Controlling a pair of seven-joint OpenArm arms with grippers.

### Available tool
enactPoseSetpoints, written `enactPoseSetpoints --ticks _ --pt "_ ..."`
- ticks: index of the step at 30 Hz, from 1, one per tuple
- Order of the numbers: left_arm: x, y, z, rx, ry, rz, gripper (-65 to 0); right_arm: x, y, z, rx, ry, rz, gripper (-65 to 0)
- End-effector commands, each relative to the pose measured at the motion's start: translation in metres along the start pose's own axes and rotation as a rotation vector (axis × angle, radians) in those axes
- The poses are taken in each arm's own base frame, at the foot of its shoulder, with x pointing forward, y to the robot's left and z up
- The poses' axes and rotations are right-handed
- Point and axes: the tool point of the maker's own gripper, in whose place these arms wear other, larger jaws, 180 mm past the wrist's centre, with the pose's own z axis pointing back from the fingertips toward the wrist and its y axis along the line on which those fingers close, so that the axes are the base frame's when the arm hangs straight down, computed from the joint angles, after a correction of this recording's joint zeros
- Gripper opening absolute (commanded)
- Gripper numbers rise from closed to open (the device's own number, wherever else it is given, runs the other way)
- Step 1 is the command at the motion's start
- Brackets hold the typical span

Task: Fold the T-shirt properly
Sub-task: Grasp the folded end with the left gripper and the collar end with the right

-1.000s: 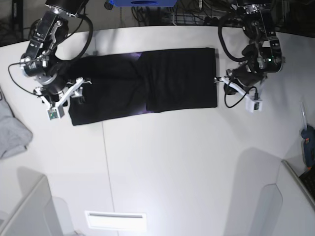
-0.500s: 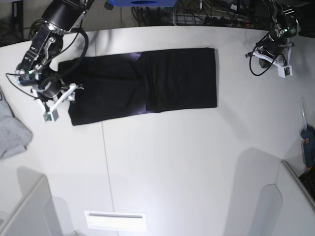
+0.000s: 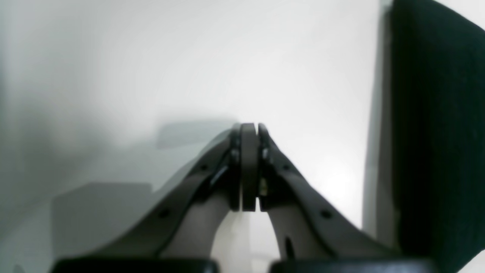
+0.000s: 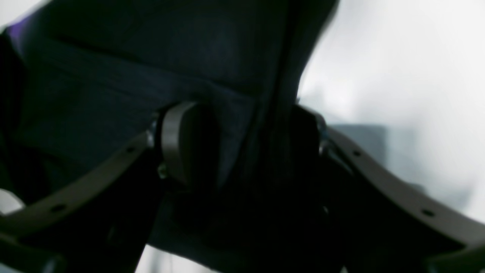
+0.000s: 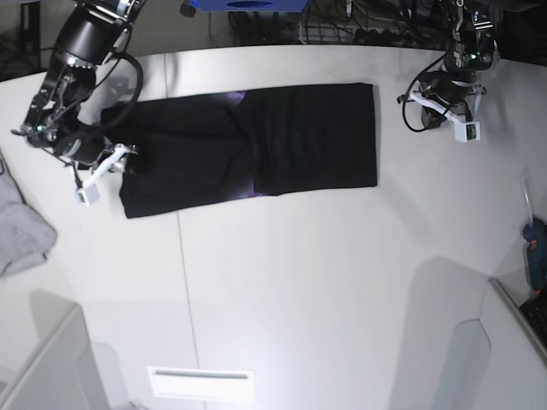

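Note:
The black T-shirt (image 5: 248, 145) lies folded into a long band across the far part of the table, with a little purple showing at a fold. My right gripper (image 5: 126, 161) is at the band's left end. In the right wrist view it (image 4: 246, 136) stands open, its fingers (image 4: 185, 140) on either side of a dark cloth edge (image 4: 212, 49). My left gripper (image 5: 412, 101) hovers to the right of the shirt, apart from it. In the left wrist view it (image 3: 249, 129) is shut on nothing, with the shirt's edge (image 3: 435, 132) off to the right.
A light grey garment (image 5: 21, 226) lies at the table's left edge. A blue tool (image 5: 537, 252) sits at the right edge. A white label (image 5: 201, 383) is near the front. Cables and a blue box (image 5: 248, 4) line the back.
My left gripper left the shirt's right edge, swung to the far back right, then came partway back. My right gripper shifted slightly left at the shirt's left end.

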Motion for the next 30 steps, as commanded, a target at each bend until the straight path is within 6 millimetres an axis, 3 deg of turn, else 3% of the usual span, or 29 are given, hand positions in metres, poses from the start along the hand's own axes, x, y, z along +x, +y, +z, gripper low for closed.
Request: enactPoseSetpoints --ticks 1,6,11,15,17,22,30 --pt "0.012 -0.003 0.004 -0.011 -0.033 -0.015 -65.0 -0.004 0.0 0.001 0.006 0.031 0.002 -30.8" --pt "0.019 -0.007 0.0 -0.022 -0.045 -0.013 -65.0 -0.019 0.01 0.0 0.062 0.073 -0.021 -30.9" --pt "0.013 -0.039 -0.009 -0.101 -0.024 -0.042 -65.0 -0.032 0.018 -0.007 0.077 0.118 -0.007 -30.9" --pt "0.012 -0.05 -0.012 -0.127 -0.018 -0.048 -65.0 -0.031 0.018 -0.007 0.078 0.113 -0.002 -31.4" --pt "0.012 -0.051 -0.013 -0.129 -0.02 -0.044 -65.0 -0.03 0.018 -0.007 0.078 0.112 -0.004 -36.0" --pt "0.013 -0.055 -0.013 -0.136 -0.024 -0.036 -65.0 -0.023 0.019 -0.008 0.078 0.077 0.001 -65.0" --pt "0.008 -0.097 -0.021 -0.236 -0.004 -0.08 -65.0 0.003 0.005 0.001 0.01 -0.001 -0.069 -65.0"
